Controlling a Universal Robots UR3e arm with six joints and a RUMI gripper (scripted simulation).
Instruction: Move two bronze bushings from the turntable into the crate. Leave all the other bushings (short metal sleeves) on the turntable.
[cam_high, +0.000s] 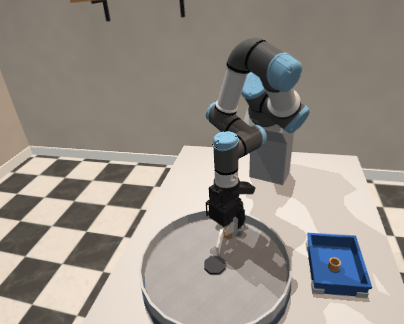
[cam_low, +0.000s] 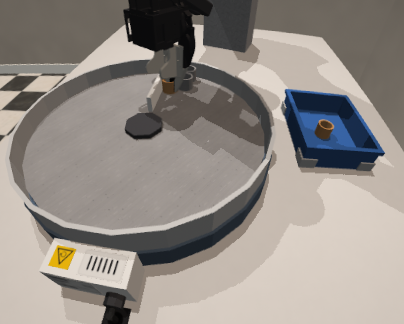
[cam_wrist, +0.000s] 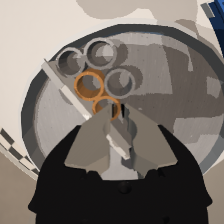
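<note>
My gripper is shut, its fingertips over the right edge of the nearest bronze bushing; whether they touch is unclear. A second bronze bushing stands just behind it. At least one bronze bushing shows below the fingers in the top and exterior views. Three grey bushings stand close by on the turntable. Another bronze bushing stands upright in the blue crate.
A pale slanted bar runs along the left of the bushings, under the fingers in the wrist view. A dark hub sits mid-turntable. The turntable has a raised wall. A white control box stands in front.
</note>
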